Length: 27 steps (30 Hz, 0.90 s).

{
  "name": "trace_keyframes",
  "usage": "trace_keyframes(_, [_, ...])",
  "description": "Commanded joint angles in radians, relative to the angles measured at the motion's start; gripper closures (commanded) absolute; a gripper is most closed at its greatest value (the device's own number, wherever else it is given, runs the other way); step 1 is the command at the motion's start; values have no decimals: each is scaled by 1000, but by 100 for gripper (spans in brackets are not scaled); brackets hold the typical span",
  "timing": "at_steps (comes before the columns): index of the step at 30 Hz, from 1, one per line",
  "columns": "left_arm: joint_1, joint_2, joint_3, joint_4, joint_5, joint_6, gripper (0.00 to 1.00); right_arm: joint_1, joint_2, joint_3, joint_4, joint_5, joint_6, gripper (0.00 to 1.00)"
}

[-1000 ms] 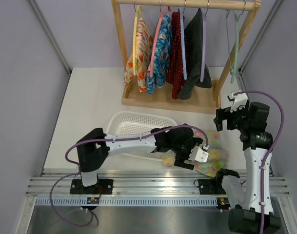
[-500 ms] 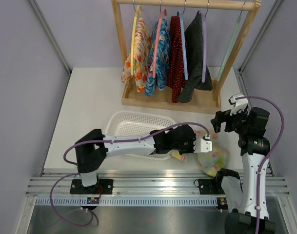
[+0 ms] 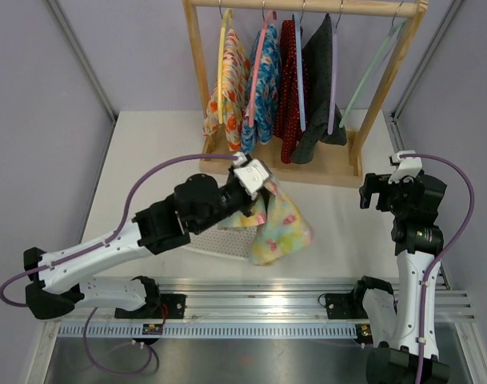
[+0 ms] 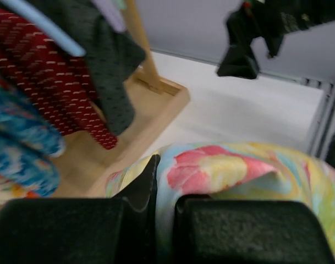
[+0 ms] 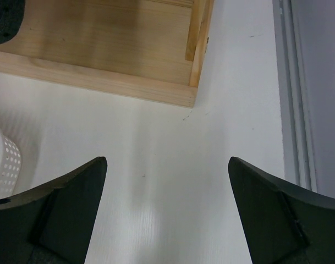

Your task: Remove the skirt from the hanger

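Observation:
A pastel floral skirt (image 3: 280,226) hangs in the air from my left gripper (image 3: 257,179), which is shut on its upper edge. In the left wrist view the cloth (image 4: 239,170) is pinched between the dark fingers of that gripper (image 4: 164,190). An empty pale green hanger (image 3: 369,74) hangs tilted at the right end of the wooden rack's rail (image 3: 307,6), with no garment on it. At the right, my right gripper (image 3: 385,192) is open above bare table (image 5: 167,165), with nothing between its fingers.
Several garments hang on the rack, among them an orange floral one (image 3: 227,88), a blue one (image 3: 265,84) and a red one (image 3: 289,88). A white basket (image 3: 225,238) lies under my left arm. The rack's wooden base (image 5: 101,60) lies just beyond the right gripper.
My left gripper shut on the skirt near the table's front right, then lifted it up and to the left over the basket. The empty green hanger has swung sideways. The right arm barely moved.

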Motion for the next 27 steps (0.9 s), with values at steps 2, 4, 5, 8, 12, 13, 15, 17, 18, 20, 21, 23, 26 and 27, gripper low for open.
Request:
trace_keyframes(2, [107,-94,11,-86,-76,-58,100,-9,1,9,55,38,22,1])
trace_keyframes(4, [176,-137,-48,-100,-35,-47,100,-10,1,9,55,36,22,1])
trace_keyframes(5, [200,-148,-73,-98,-20,-43,100,-12,1,8,57,38,23,0])
trace_keyframes(8, [288,-172,-169,-83,36,-32,100,-15,-2,6,57,33,22,1])
trace_keyframes(12, [329,-151,-268,-48,68,-44,100,-21,-4,5,55,33,22,0])
trace_keyframes(13, [329,-136,-282,-40,74,-52,100,-22,-5,6,54,33,22,1])
trace_keyframes(15, [331,-122,-326,-4,83,-62,100,-25,-7,5,54,25,20,0])
trace_keyframes(17, [335,-88,-361,38,88,-76,100,-29,-7,5,52,21,20,1])
trace_keyframes(18, [345,-71,-364,43,108,-85,100,-29,-8,8,52,15,20,0])
trace_keyframes(20, [352,-12,-358,46,131,-110,100,-30,-11,8,48,7,16,1])
trace_keyframes(21, [355,12,-351,43,151,-116,93,-30,-13,11,42,-13,10,1])
trace_keyframes(23, [358,80,-320,2,160,-138,71,-30,-16,34,-6,-63,-28,1])
trace_keyframes(26, [365,104,-230,-103,215,-124,45,-30,-19,98,-110,-184,-102,0])
trace_keyframes(27, [365,87,-208,-117,215,-121,17,-30,-14,123,-142,-227,-125,1])
